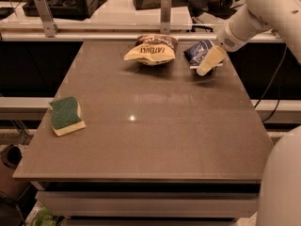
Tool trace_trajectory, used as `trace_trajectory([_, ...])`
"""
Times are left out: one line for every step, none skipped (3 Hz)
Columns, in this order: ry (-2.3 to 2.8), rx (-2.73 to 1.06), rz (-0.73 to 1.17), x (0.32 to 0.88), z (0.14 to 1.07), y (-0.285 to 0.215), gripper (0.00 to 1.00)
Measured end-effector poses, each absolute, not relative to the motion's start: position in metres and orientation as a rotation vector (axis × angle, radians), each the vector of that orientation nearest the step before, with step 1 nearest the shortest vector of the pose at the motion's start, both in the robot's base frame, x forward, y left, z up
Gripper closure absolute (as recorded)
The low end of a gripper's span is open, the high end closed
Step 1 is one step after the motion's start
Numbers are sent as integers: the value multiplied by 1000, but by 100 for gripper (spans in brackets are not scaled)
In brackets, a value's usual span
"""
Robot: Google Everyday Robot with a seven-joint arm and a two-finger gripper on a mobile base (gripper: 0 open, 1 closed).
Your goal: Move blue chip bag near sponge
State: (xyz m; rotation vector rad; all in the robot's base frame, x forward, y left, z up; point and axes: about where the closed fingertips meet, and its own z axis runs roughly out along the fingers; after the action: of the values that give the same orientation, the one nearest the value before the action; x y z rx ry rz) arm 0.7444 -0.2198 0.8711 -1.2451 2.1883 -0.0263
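Gripper point(205, 66) work in this moment was concentrated at the upper right of the frame, where the robot's white arm point(249, 18) reached in from the right edge and angled down toward the far side of the table point(155, 145). The pale end of the gripper lay against the right-hand side of the blue chip bag point(195, 52), overlapping its edge. Whether it was open, closed, or actually had hold of the foil could not be told from this view. The slanted approach seemed chosen to meet the bag from its free outer side, since the yellow-and-brown chip bag point(151, 51) sat just to its left and would have crowded a grasp from there.

The blue chip bag appeared to rest on the tabletop near the far right corner, crumpled, with its white lettering facing up. The sponge point(66, 115) lay green side up at the left edge of the table, in the middle left of the frame, well apart from both bags. Open brown tabletop stretched between them, broken only by a small glint of light near the centre.

Judged from this layout, the task was at its start: the bag had yet to be carried diagonally across the table. The crumpled foil would likely deform and slip, so a firm hold mattered before any lift.
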Motion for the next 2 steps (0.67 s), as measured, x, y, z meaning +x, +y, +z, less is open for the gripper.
trace_trajectory([2193, -1206, -14, 757, 861, -224, 0])
trace_trajectory([2183, -1186, -2, 766, 853, -219, 18])
